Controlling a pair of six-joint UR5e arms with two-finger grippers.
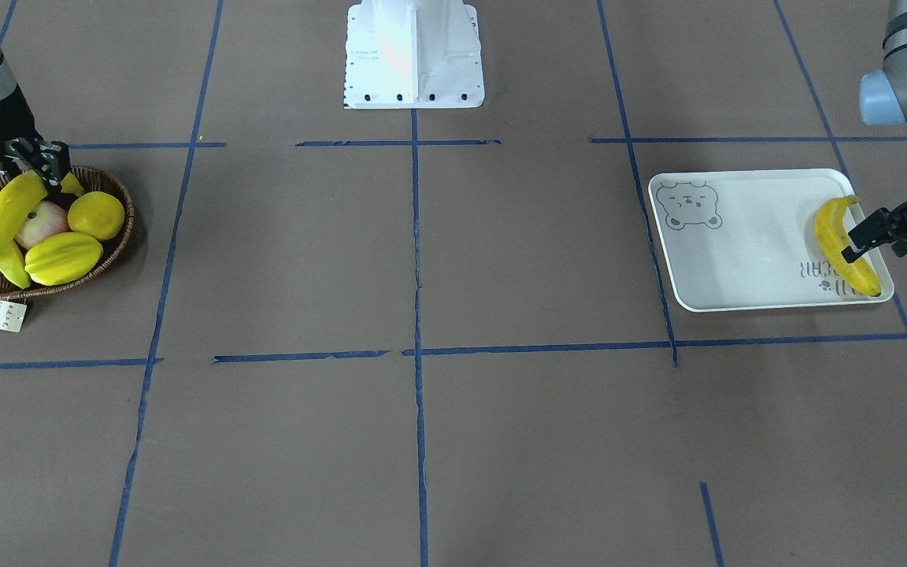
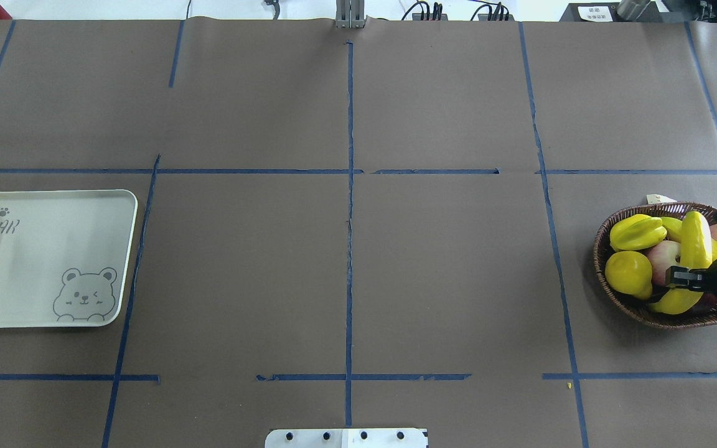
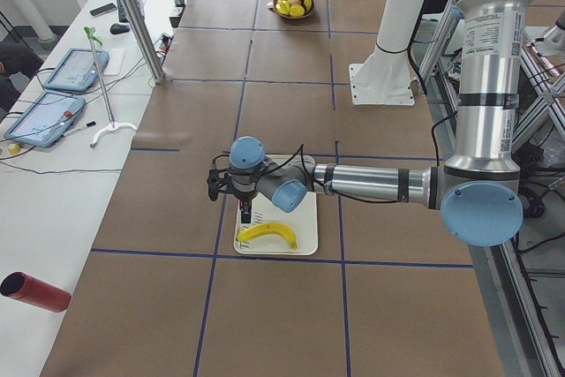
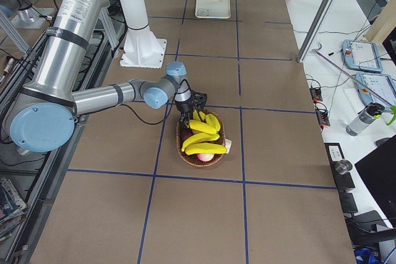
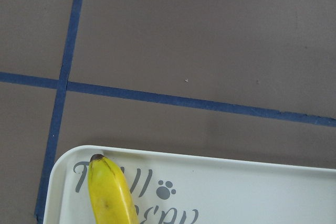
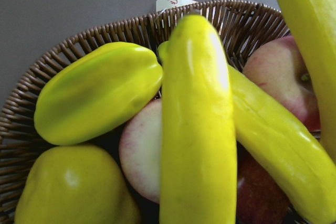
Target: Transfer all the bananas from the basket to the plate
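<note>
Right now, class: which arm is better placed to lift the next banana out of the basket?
Right. The right pincer sits at the top banana in the basket; the left pincer is far off, over the plate.

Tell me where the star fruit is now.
In the front-facing view the star fruit lies in the basket at the far left, beside the lemon.

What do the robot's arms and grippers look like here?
Both the left arm and right arm are silver tubes with pale blue joint caps, printed white labels and a black cable along the forearm. The left gripper and right gripper are black, two-fingered.
</note>
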